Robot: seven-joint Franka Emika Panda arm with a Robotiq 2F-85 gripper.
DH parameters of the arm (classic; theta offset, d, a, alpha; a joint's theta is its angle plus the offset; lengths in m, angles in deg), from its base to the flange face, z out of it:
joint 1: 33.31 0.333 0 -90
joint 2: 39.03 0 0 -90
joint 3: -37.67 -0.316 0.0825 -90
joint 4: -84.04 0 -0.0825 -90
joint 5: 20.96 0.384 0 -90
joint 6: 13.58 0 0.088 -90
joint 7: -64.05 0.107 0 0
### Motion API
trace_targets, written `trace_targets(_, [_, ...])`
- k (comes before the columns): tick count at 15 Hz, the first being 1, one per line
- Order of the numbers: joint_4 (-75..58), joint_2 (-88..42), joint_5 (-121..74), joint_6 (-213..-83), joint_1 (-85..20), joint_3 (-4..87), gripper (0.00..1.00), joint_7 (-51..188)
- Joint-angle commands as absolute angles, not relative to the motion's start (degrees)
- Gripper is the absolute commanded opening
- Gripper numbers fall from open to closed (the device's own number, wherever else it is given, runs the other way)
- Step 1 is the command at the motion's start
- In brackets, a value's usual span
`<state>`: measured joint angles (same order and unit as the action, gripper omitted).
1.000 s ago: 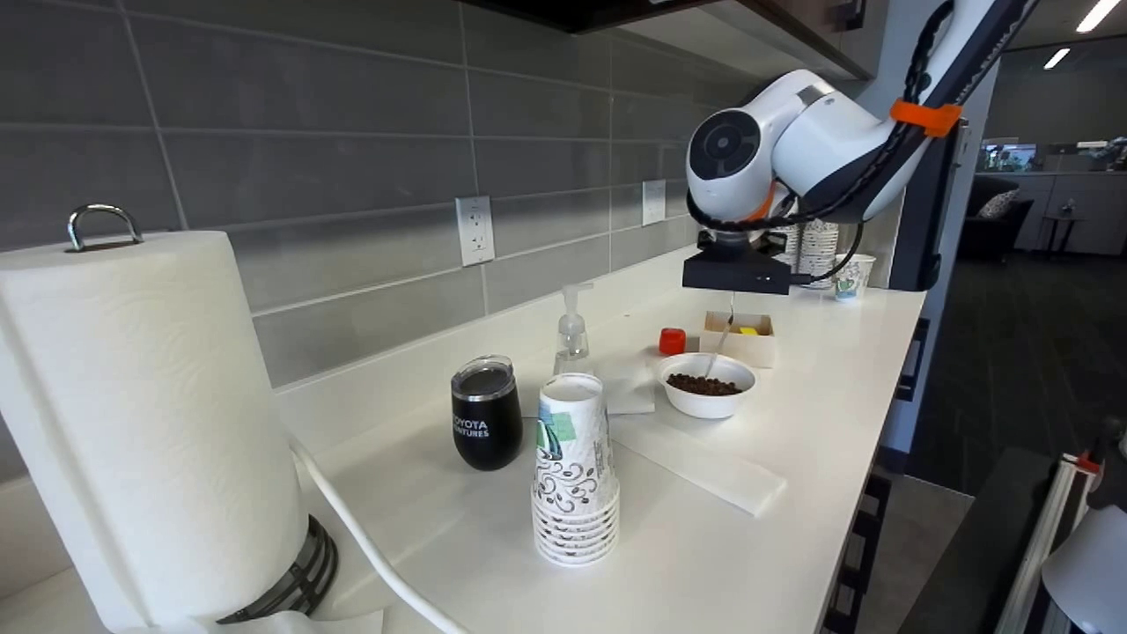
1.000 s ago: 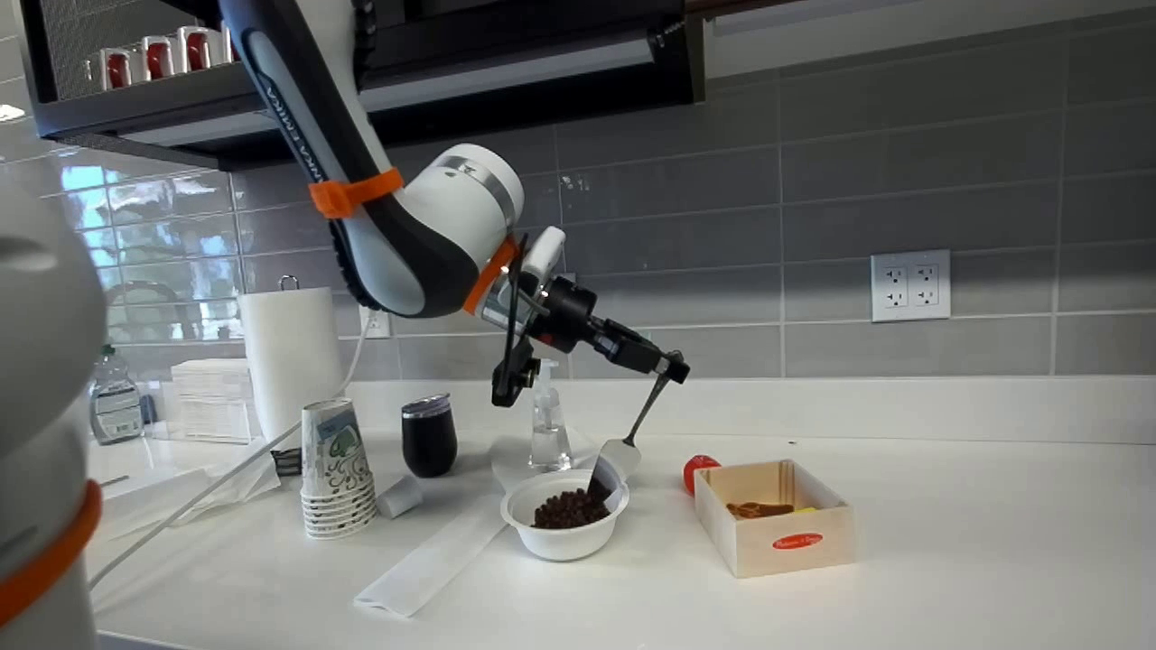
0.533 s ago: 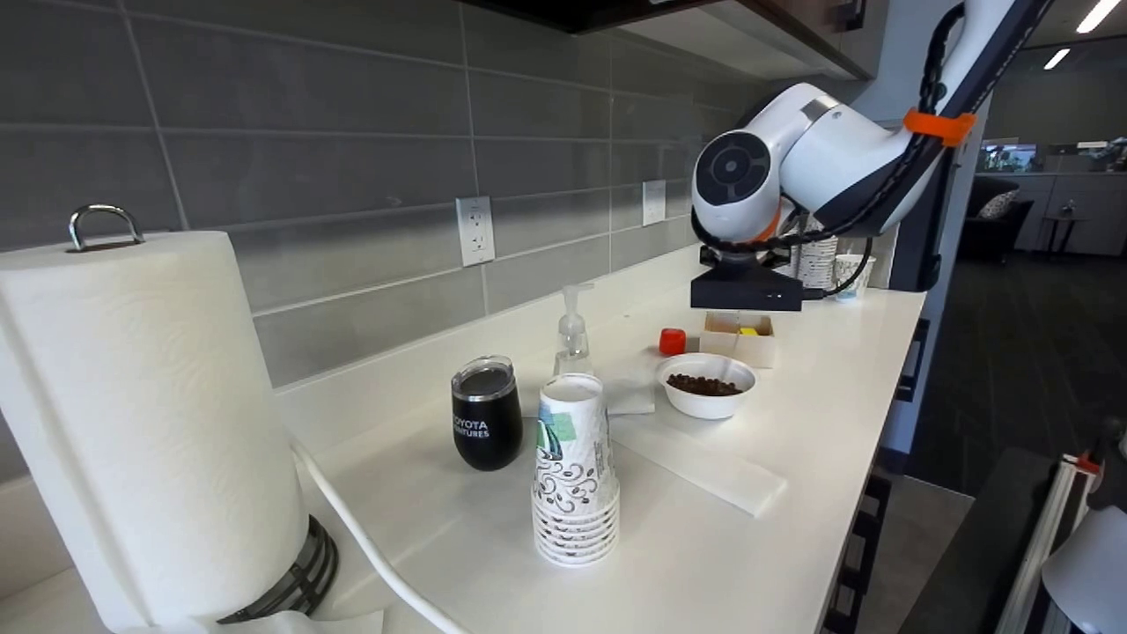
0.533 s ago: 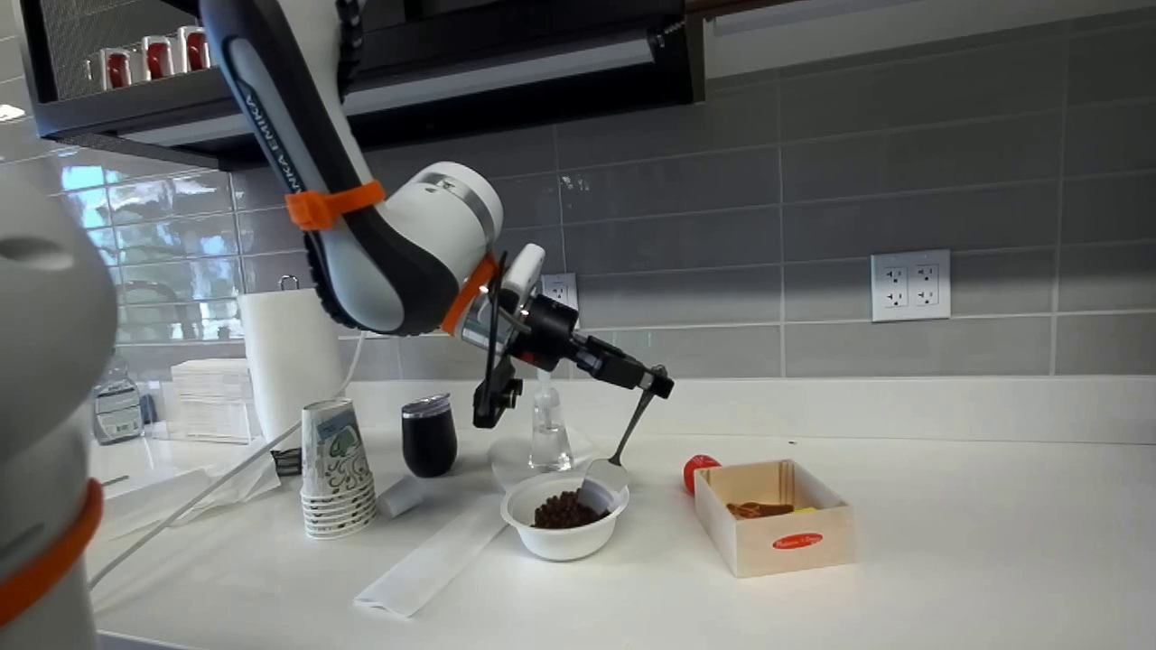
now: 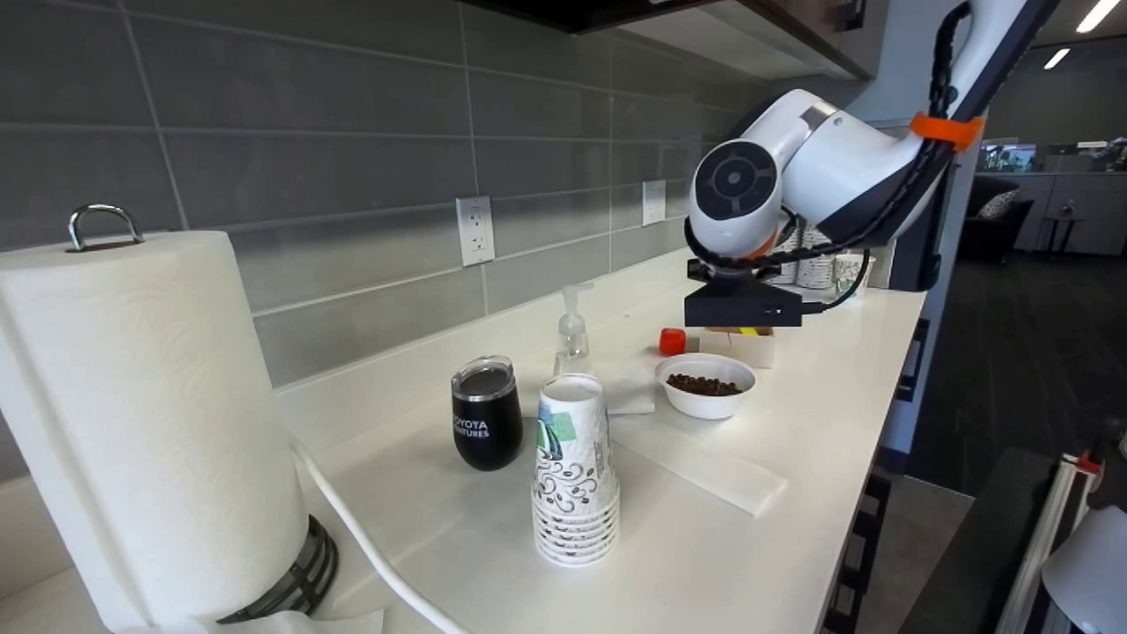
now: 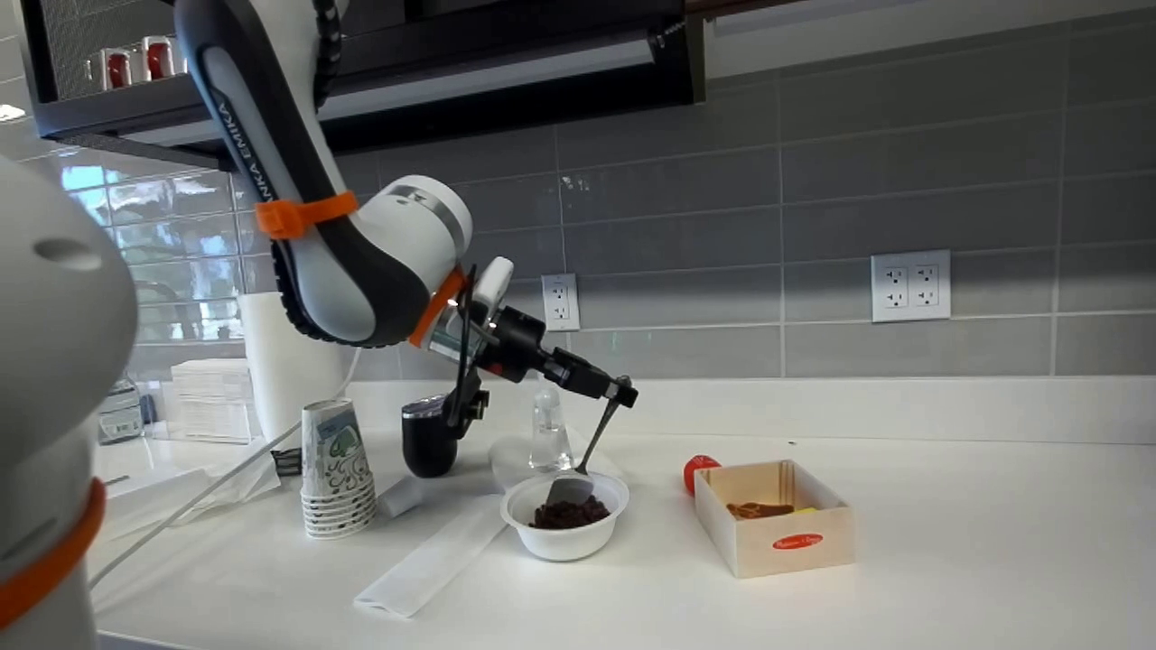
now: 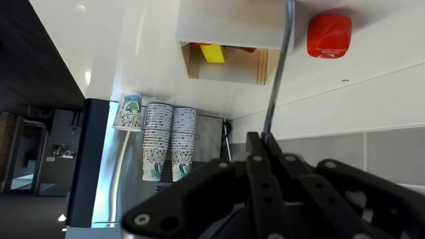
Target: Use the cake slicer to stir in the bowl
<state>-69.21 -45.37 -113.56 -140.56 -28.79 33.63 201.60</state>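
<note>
The cake slicer is gripped by its thin metal handle, which shows in the wrist view (image 7: 280,63). Its flat blade (image 6: 571,489) tilts down into the bowl (image 6: 562,544), touching or just over the dark red-brown pieces near the back middle. My gripper (image 6: 625,392) is shut on the handle's upper end, above and behind the bowl's right rim. The fingertips also show in the wrist view (image 7: 262,136), closed around the handle. The white bowl stands upright and also shows in an exterior view (image 5: 704,406), where the slicer is hidden. The bowl is outside the wrist view.
A wooden box (image 6: 787,543) and a red object (image 6: 699,471) stand right of the bowl. A clear soap bottle (image 6: 549,433) is behind it. A black tumbler (image 6: 428,442), stacked paper cups (image 6: 336,469) and a paper towel roll (image 5: 158,423) are beyond. A dark shelf hangs above.
My gripper has moved left and slightly down. The blade has swept from the bowl's right edge toward its middle. The pieces look shifted. The bowl stays in place.
</note>
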Motion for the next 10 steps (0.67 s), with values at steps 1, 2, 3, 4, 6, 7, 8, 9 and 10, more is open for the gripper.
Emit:
trace_targets(1, [-69.8,-45.5,-117.2,-140.4,-27.6,32.8,0.01,207.0])
trace_targets(2, [-69.6,-45.3,-117.9,-140.2,-27.4,32.6,0.01,207.6])
trace_targets(3, [-69.5,-45.2,-118.6,-140.2,-27.2,32.5,0.01,208.1])
trace_targets(4, [-69.4,-45.2,-119.3,-140.0,-27.1,32.4,0.01,208.7])
trace_targets(6, [-69.2,-45.1,-120.9,-139.5,-27.0,32.3,0.01,209.7])
trace_targets(7, [-69.2,-44.8,-122.1,-139.2,-27.1,32.4,0.01,210.3])
trace_targets(8, [-69.2,-44.6,-123.1,-138.8,-27.1,32.5,0.01,211.0])
trace_targets(9, [-69.2,-44.3,-124.3,-138.4,-27.2,32.5,0.01,211.7])
trace_targets(10, [-69.2,-44.0,-125.4,-137.8,-27.3,32.6,0.01,212.6])
